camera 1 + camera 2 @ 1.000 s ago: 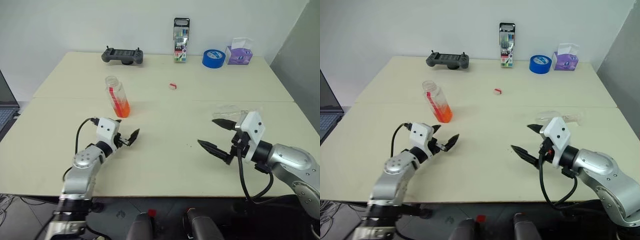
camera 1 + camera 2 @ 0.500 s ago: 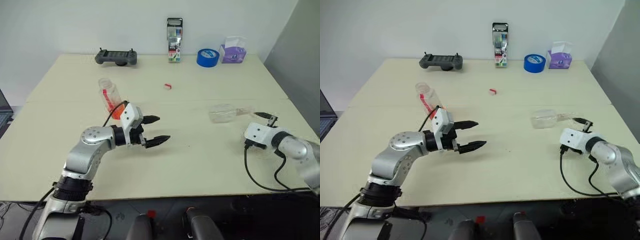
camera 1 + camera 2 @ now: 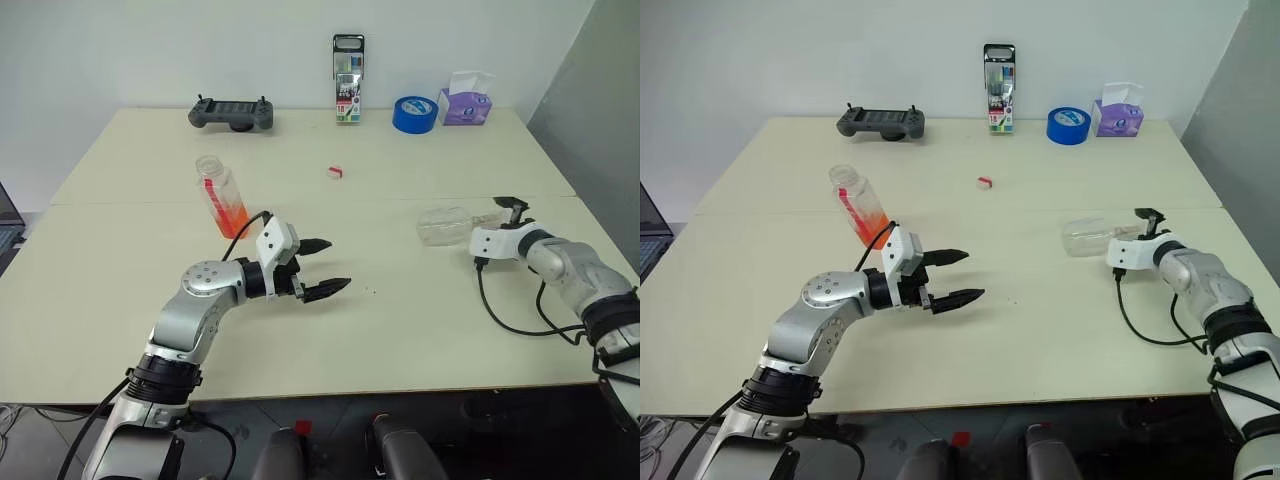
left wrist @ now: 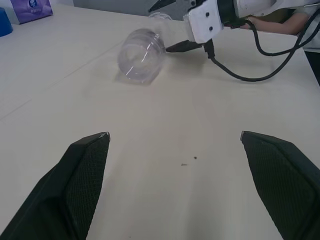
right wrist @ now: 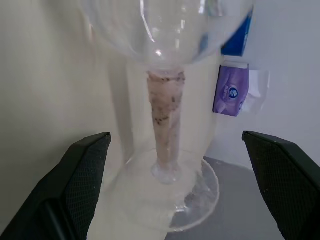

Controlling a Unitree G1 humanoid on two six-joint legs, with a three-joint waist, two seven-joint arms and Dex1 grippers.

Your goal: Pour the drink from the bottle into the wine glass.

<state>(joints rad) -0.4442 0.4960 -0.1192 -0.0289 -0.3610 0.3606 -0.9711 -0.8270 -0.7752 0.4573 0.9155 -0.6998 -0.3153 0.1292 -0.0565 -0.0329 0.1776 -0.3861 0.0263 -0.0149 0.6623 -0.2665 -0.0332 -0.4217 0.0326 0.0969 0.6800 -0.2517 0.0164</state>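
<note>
Both pincers spread wide, gripping nothing.
Right pincer [image 5: 175, 145] level, straddling stem of toppled wine glass [image 3: 443, 224] at right; left pincer [image 3: 322, 267] mid-frame, aimed rightward over tabletop [image 3: 400, 330].

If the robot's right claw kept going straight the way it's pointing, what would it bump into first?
The wine glass, most likely. It lies on its side on the table, and the open right claw points at its stem, one finger on each side. How close it is, I can't tell.
</note>
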